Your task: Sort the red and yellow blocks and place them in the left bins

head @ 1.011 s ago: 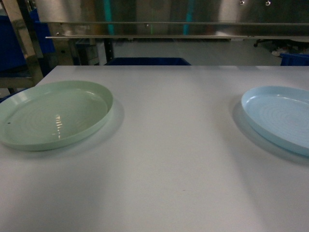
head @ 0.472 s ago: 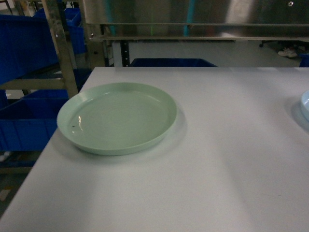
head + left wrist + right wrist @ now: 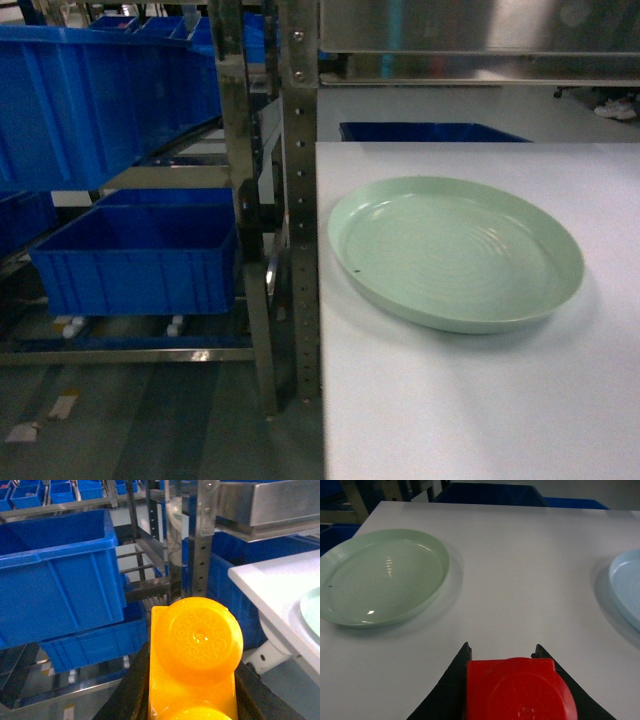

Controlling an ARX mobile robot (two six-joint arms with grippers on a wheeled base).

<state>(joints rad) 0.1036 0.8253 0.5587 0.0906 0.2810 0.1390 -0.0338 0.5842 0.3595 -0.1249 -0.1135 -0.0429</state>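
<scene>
On the left side of the head view, a metal rack (image 3: 285,200) stands against the edge of the white desk (image 3: 450,400) and carries several blue bins: a large one on the upper shelf (image 3: 90,100) and a lower one (image 3: 140,255) resting nearer the floor, with a further blue bin (image 3: 430,131) beyond the desk's far edge. Just beside the desk's left edge lies a pale green plate (image 3: 455,250), lying flat. Neither arm shows in the head view. From the left wrist camera, the left hand (image 3: 190,700) is clamped on the yellow block (image 3: 192,660), its dark fingers (image 3: 127,695) pressed against both sides, the round stud facing the lens; this block hangs in the air off the desk, with the blue bins on the rack behind it. From the right wrist camera, the right hand (image 3: 507,680) grips the red block (image 3: 517,690) between black fingers (image 3: 452,680), above the desk, the green plate to its left and a pale blue plate (image 3: 627,590) to its right.
</scene>
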